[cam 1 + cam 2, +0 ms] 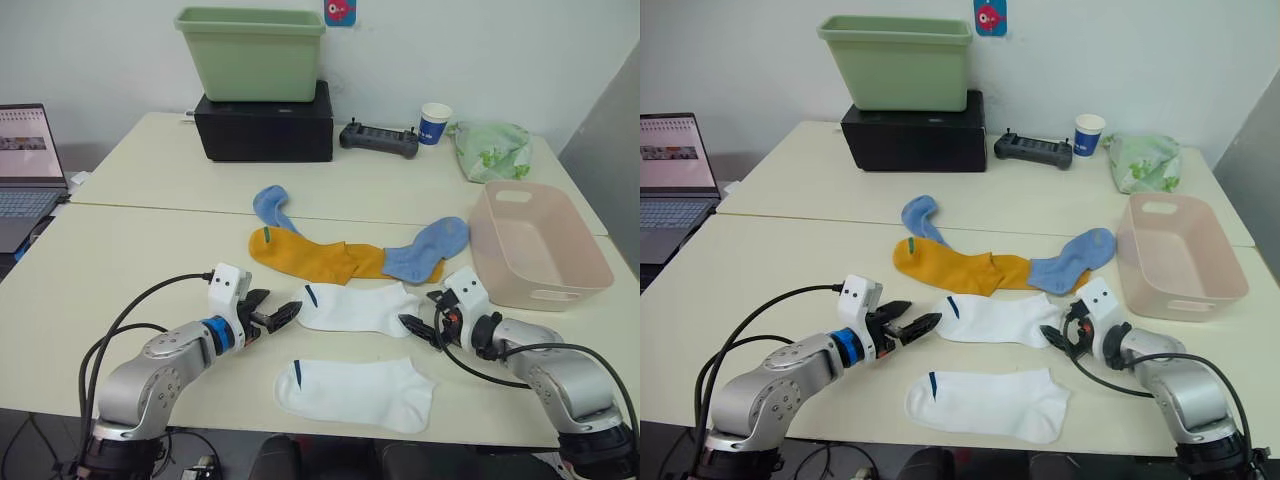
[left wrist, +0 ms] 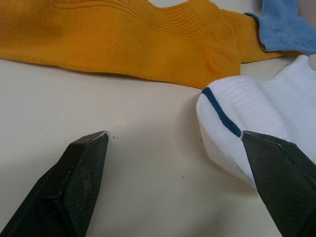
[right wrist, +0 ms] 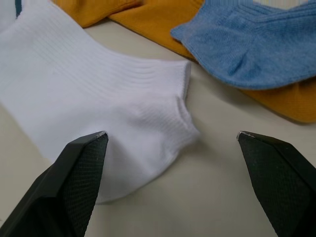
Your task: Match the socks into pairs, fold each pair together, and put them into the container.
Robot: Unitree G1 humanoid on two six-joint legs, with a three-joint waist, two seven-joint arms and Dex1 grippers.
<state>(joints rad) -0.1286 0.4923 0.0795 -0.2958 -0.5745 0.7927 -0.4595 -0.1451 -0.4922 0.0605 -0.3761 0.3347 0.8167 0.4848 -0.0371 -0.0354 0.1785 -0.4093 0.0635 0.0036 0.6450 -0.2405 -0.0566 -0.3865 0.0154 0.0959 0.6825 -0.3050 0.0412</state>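
Two white socks lie near the front: one [image 1: 355, 307] between my grippers, the other [image 1: 355, 393] closer to the table edge. Behind them are overlapping mustard-yellow socks [image 1: 310, 258] and two light blue socks [image 1: 272, 207] [image 1: 428, 250]. My left gripper [image 1: 282, 303] is open at the upper white sock's blue-striped toe [image 2: 222, 116], low over the table. At that sock's cuff end [image 3: 148, 123] my right gripper [image 1: 418, 310] is open, that end lying partly between its fingers [image 3: 79, 177]. The pink container [image 1: 575, 290] stands at the right with nothing in it.
At the back stand a green tub [image 1: 250, 52] on a black box [image 1: 265, 125], a black controller [image 1: 378, 138], a paper cup [image 1: 434, 124] and a pale green cloth bundle [image 1: 492, 148]. A laptop [image 1: 25, 170] sits at the far left.
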